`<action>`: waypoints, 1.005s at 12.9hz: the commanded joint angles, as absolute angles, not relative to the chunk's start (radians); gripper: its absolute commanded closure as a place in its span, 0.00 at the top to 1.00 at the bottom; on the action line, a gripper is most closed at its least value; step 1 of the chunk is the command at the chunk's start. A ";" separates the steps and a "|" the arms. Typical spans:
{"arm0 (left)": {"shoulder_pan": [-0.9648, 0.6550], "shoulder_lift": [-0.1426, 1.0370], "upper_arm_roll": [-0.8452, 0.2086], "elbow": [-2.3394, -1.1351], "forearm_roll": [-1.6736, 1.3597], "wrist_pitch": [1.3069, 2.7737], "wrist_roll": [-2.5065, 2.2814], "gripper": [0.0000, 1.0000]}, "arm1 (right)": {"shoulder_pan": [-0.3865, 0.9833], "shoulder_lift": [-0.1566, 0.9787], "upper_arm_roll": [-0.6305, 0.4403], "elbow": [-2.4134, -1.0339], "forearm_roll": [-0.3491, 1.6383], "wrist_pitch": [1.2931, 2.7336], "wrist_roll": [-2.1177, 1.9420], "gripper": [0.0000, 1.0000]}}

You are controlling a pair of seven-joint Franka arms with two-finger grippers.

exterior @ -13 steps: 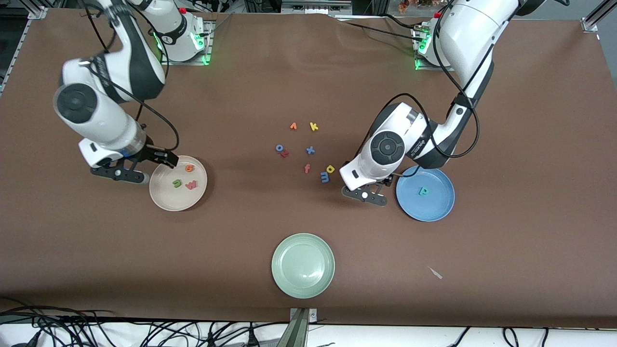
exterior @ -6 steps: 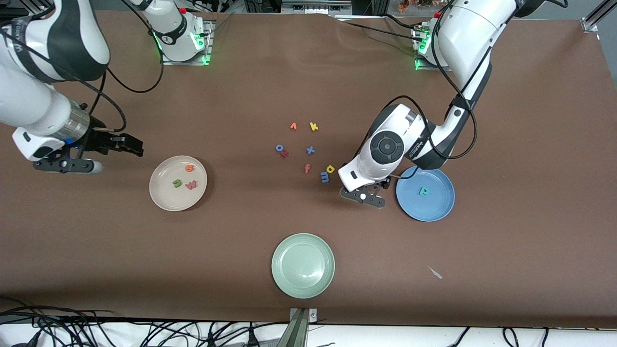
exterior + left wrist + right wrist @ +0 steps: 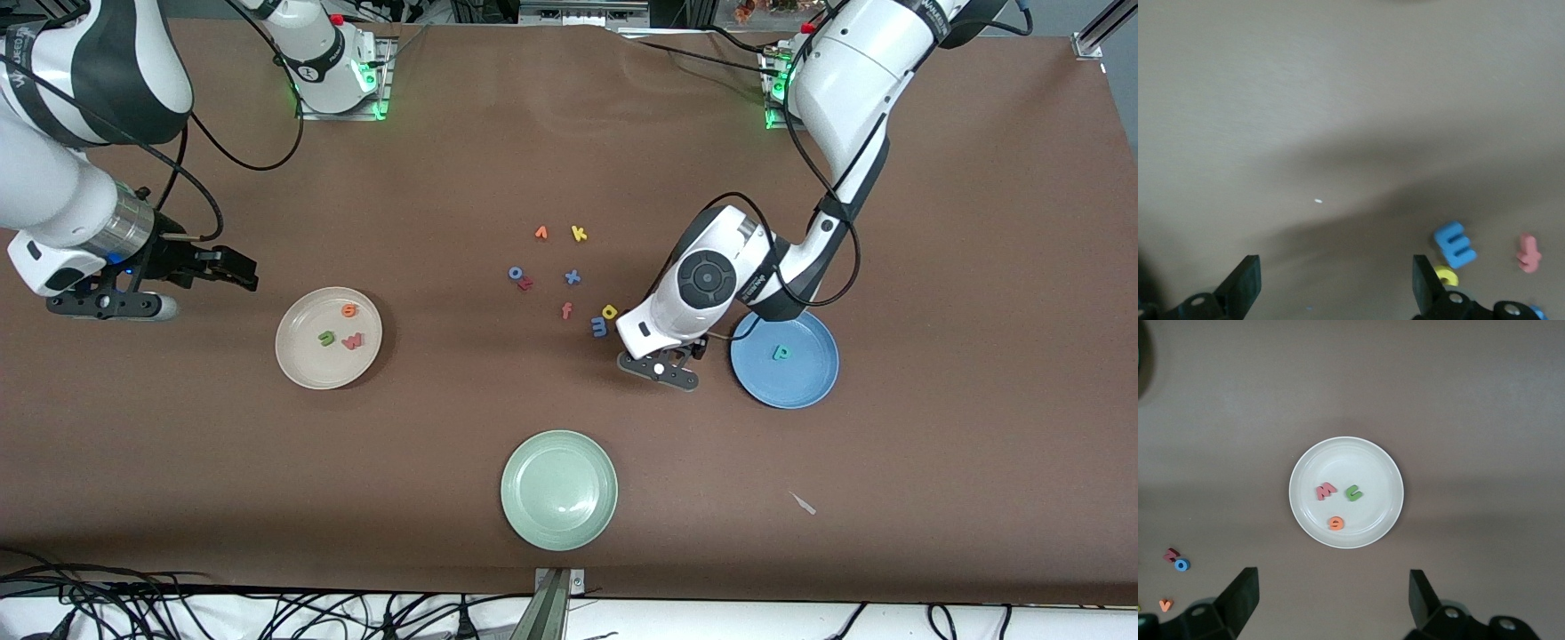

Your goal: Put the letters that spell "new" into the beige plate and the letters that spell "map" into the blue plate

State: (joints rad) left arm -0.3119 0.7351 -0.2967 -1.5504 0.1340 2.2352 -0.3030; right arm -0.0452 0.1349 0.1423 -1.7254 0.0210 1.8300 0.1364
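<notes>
A wide brown table covering (image 3: 933, 267) fills the scene, evenly lit, with soft shadows. Along its camera-side edge, a tangle of black cables (image 3: 267, 609) lies on a white floor, beside a metal bracket (image 3: 553, 600) at that edge's middle. Aluminium framing (image 3: 1098, 31) stands at the table's corner.

Two glossy white jointed arms with black bands and round dark joint caps, looping black cables, green-lit bases, black two-finger grippers (image 3: 660, 368) (image 3: 233, 268)
</notes>
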 commanded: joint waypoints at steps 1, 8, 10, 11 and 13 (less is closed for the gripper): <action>-0.363 0.739 -0.296 -1.551 0.144 2.247 -0.288 1.00 | -0.049 0.120 0.126 -1.686 0.038 1.734 0.115 0.99; -0.460 0.767 -0.296 -1.649 0.330 2.367 -0.285 0.99 | -0.048 0.072 0.110 -1.680 0.031 1.668 0.114 1.00; -0.460 0.767 -0.296 -1.652 0.330 2.367 -0.285 0.94 | -0.049 0.083 0.110 -1.652 0.026 1.667 0.112 1.00; -0.460 0.769 -0.296 -1.652 0.342 2.367 -0.285 0.86 | -0.049 0.089 0.110 -1.651 0.023 1.672 0.107 1.00; -0.460 0.778 -0.296 -1.652 0.359 2.367 -0.285 0.57 | -0.051 0.098 0.110 -1.649 0.021 1.681 0.092 1.00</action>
